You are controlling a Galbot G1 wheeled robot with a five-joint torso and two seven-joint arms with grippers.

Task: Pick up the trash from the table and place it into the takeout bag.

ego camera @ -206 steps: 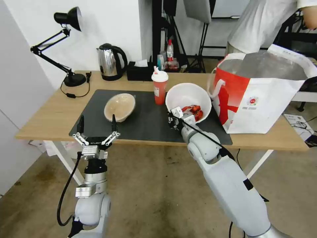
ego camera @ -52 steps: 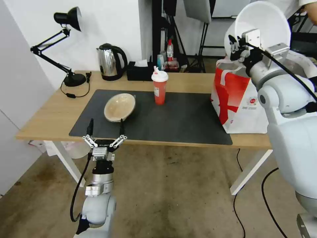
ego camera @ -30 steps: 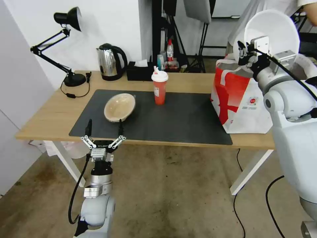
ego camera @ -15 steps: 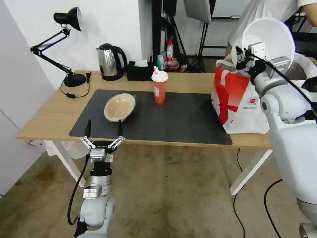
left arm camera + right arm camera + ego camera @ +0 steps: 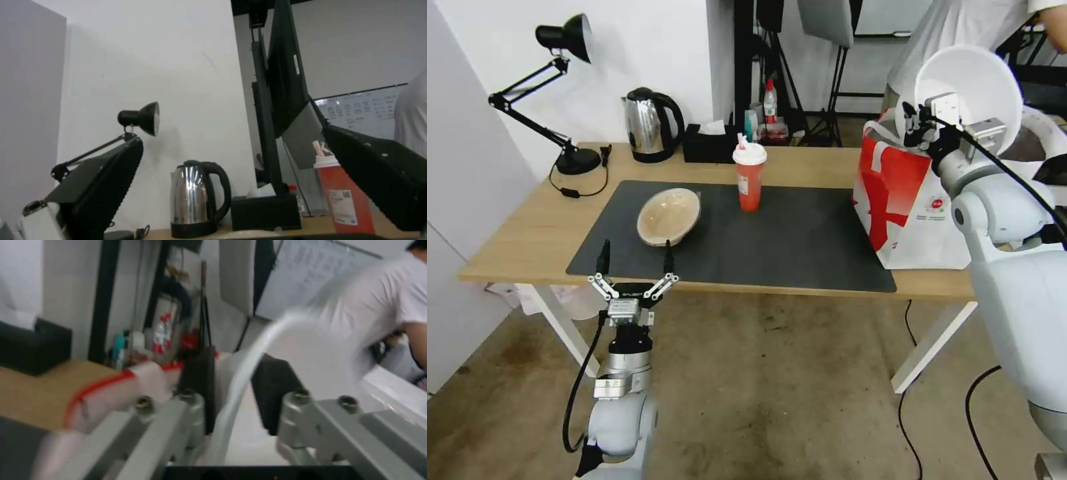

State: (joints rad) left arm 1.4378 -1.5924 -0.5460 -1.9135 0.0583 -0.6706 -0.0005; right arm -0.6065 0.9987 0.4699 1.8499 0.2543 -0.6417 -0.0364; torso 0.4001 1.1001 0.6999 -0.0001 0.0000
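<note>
My right gripper [image 5: 919,125] is raised above the open top of the takeout bag [image 5: 904,200], its fingers [image 5: 202,386] opening around the thin rim of the white plastic bowl [image 5: 974,87]. The bowl is round, smooth and tipped on edge, its hollow facing me and its rim plane nearly upright; in the right wrist view the rim [image 5: 249,373] runs between my 2 black pads. The bag is boxy, red and white, with white strap handles, and stands at the right end of the bench [image 5: 520,227], a long light-wood top on white legs carrying 1 flat dark grey mat [image 5: 774,240]. On the mat are 2 more pieces of trash: 1 beige paper-like bowl [image 5: 668,216], shallow and tilted with its opening toward me, and 1 red drink cup [image 5: 750,175], upright with a white lid. My left gripper [image 5: 634,257] hangs at the near edge of the bench, just before the beige bowl, its fingers [image 5: 604,257] spread apart and pointing up, holding nothing. Behind the mat stand 1 shiny steel kettle [image 5: 650,123], 1 black tissue box [image 5: 710,143] and 1 black desk lamp [image 5: 564,40].
</note>
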